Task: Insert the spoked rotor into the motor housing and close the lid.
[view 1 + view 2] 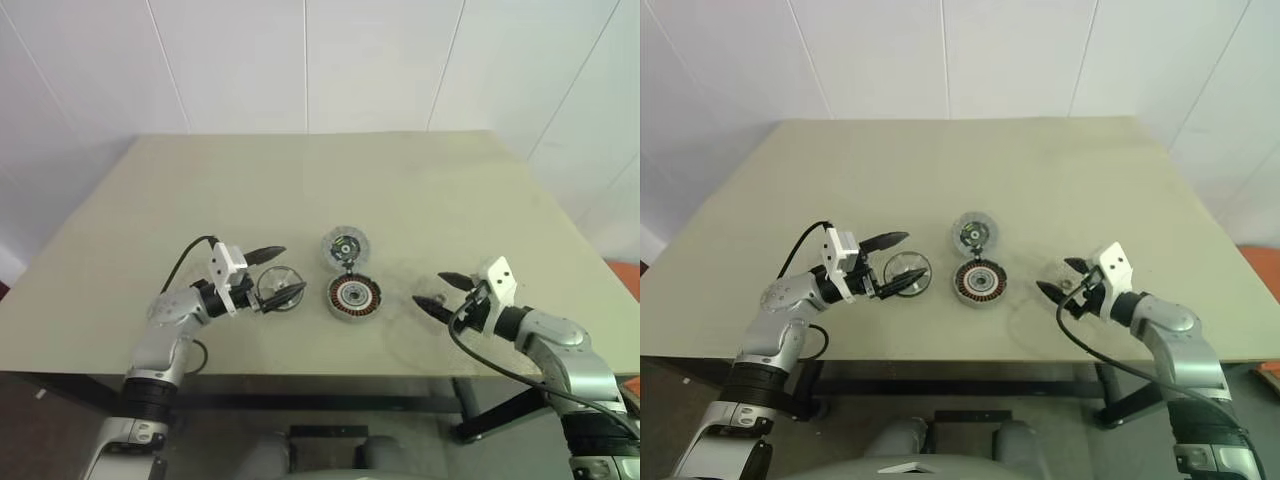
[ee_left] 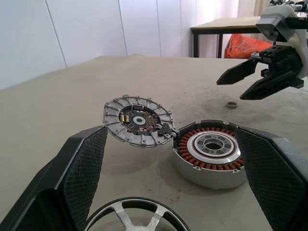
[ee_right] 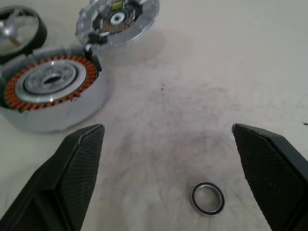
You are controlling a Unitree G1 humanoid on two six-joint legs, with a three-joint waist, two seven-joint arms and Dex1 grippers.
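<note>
The spoked rotor (image 1: pixel 278 289), a black ring with silver spokes, lies flat on the table left of the motor housing (image 1: pixel 353 297). The housing shows its copper windings around a pale centre. The lid (image 1: pixel 345 246), a ribbed grey disc, stands tilted open at the housing's far edge, its inner side showing in the left wrist view (image 2: pixel 138 120). My left gripper (image 1: pixel 279 273) is open, its fingers spread above the level of the rotor without pinching it. My right gripper (image 1: pixel 431 289) is open to the right of the housing, holding nothing.
A small dark metal ring (image 3: pixel 208 198) lies on the table between and just ahead of my right gripper's fingers. The beige table (image 1: pixel 320 180) is backed by a white wall. An orange object (image 2: pixel 245 45) sits under another table in the distance.
</note>
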